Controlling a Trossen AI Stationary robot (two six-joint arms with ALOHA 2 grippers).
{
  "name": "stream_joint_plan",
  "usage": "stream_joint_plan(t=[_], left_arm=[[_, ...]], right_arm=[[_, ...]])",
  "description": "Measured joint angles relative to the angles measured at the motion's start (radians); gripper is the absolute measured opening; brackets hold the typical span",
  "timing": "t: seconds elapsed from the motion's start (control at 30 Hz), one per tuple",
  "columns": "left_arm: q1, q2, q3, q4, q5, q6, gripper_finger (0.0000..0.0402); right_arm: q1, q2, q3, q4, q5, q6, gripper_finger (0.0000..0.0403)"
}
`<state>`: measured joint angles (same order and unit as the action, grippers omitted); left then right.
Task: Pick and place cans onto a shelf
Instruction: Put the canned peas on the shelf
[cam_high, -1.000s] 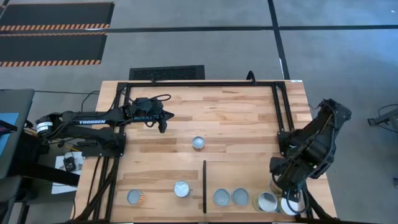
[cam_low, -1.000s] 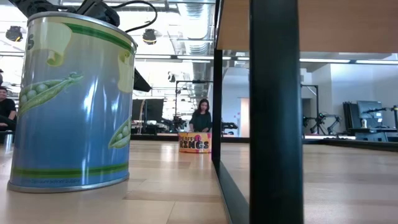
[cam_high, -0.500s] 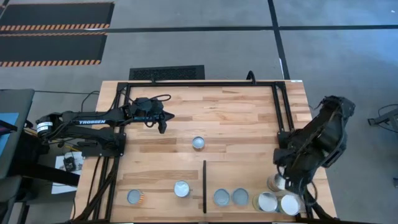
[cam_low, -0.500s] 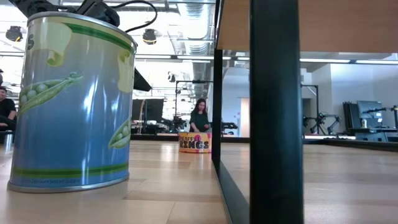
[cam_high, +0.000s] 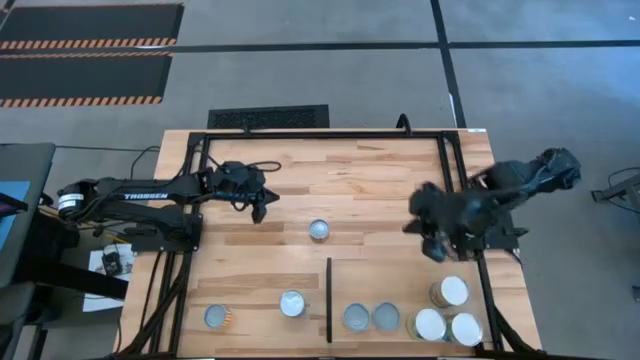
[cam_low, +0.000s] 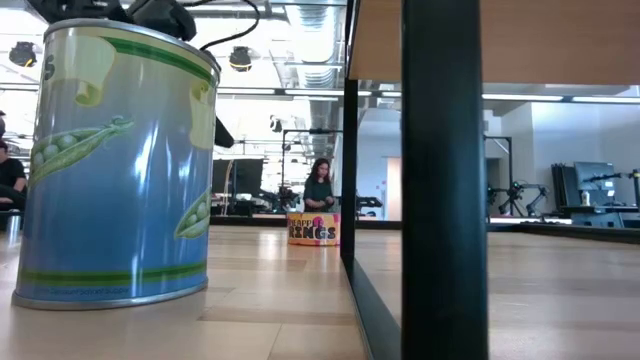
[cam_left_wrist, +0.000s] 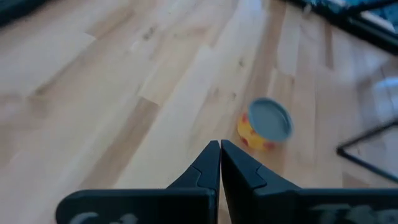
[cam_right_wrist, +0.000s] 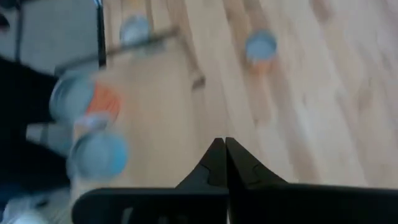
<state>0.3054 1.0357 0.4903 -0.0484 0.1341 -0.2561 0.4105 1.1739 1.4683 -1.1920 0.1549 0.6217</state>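
A can (cam_high: 319, 230) with a silver top and yellow-orange label stands at mid table; it also shows in the left wrist view (cam_left_wrist: 267, 123) and the right wrist view (cam_right_wrist: 261, 46). Two cans (cam_high: 217, 317) (cam_high: 292, 303) stand near the front edge, left of the black divider (cam_high: 329, 298). Several cans (cam_high: 356, 317) (cam_high: 386, 317) (cam_high: 452, 291) stand on the shelf (cam_high: 390, 280) right of it. My left gripper (cam_high: 262, 207) (cam_left_wrist: 220, 146) is shut and empty, far left of the middle can. My right gripper (cam_high: 437, 252) (cam_right_wrist: 222, 144) is shut and empty above the shelf's far right part.
A black frame (cam_high: 445, 160) runs around the tabletop. In the low view a large blue pea can (cam_low: 115, 165) stands close at left, the divider post (cam_low: 445, 180) fills the middle, and a person (cam_low: 320, 190) sits far behind. Bare wood lies between the two arms.
My right gripper has drawn up and away from the shelf's near right corner, toward the far edge and the table's left. A white-topped can that it covered now stands uncovered on the shelf beside two others.
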Motion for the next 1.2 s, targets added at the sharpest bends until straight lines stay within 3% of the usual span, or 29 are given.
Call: stream_joint_plan(t=[0.27, 0.53, 0.67, 0.87, 1.1, 1.2], left_arm=[[-0.179, -0.109, 0.080, -0.303, -0.151, -0.076, 0.0000], [-0.422, -0.094, 0.254, -0.642, -0.361, -0.378, 0.0000], [-0.536, -0.050, 0.301, -0.710, -0.426, -0.606, 0.0000], [-0.654, 0.047, 0.365, -0.791, -0.442, -0.816, 0.0000], [-0.765, 0.158, 0.498, -0.856, -0.379, -0.805, 0.0000], [-0.804, 0.200, 0.536, -0.849, -0.306, -0.764, 0.0000]], right_arm=[[-0.394, -0.121, -0.426, 0.605, -0.267, -0.337, 0.0002], [-0.604, -0.035, -0.507, 0.867, -0.417, -0.518, 0.0004], [-0.663, 0.011, -0.507, 0.956, -0.435, -0.554, 0.0006], [-0.702, 0.056, -0.505, 1.088, -0.445, -0.578, 0.0011], [-0.689, 0.057, -0.506, 1.109, -0.444, -0.615, 0.0011], [-0.665, 0.049, -0.506, 1.097, -0.424, -0.610, 0.0009]])
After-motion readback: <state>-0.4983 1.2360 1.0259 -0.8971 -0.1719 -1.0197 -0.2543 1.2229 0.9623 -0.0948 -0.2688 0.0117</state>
